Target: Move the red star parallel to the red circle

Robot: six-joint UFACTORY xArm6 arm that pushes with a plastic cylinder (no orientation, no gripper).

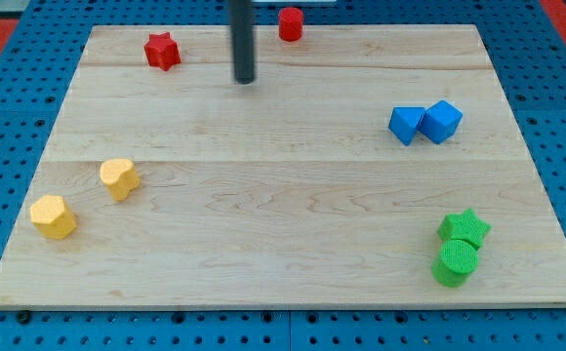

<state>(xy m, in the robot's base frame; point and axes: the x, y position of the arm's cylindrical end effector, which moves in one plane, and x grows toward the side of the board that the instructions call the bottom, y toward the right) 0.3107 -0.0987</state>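
Observation:
The red star [162, 50] lies near the board's top left edge. The red circle [291, 22] stands at the top edge, right of centre-left. My tip [245, 80] is on the board between them, a little below both, right of the star and left of the circle. It touches neither block.
The wooden board [283, 244] also carries a yellow heart [119, 177] and a yellow hexagon [53, 215] at the left, a blue triangle [406, 124] touching a blue cube [442, 120] at the right, and a green star [464, 228] against a green circle [456, 262] at the bottom right.

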